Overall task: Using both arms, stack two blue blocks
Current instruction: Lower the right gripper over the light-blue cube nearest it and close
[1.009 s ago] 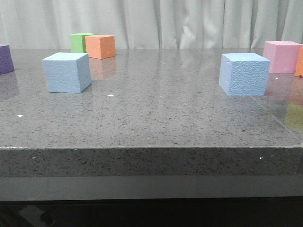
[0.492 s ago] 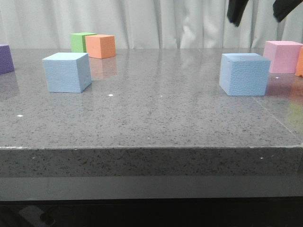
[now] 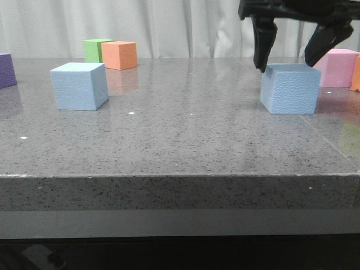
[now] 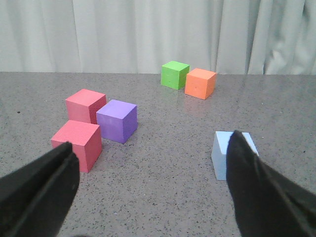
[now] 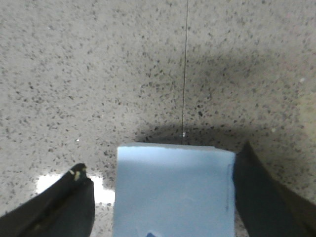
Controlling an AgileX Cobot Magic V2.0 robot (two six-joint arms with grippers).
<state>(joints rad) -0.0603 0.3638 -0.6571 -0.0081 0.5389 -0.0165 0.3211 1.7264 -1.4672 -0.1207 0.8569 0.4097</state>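
On the grey speckled stone bench, one light blue pebbled foam cube sits at about three o'clock from the bench's middle, and the second light blue foam cube sits well apart from it at about nine o'clock. The black right gripper hangs just above the three-o'clock cube with its fingers spread wider than the cube, one finger over each top side edge, holding nothing; in the right wrist view the cube lies between the two fingers with a gap on one side. A pink foam cube stands near this cube at two o'clock from it, behind the far finger. The left gripper is wide open and empty; its wrist view shows the other blue cube partly hidden behind one finger. Around it stand a purple foam cube, two red-pink foam cubes just beside the purple one, and farther back, at twelve o'clock, a green foam cube touching an orange foam cube.
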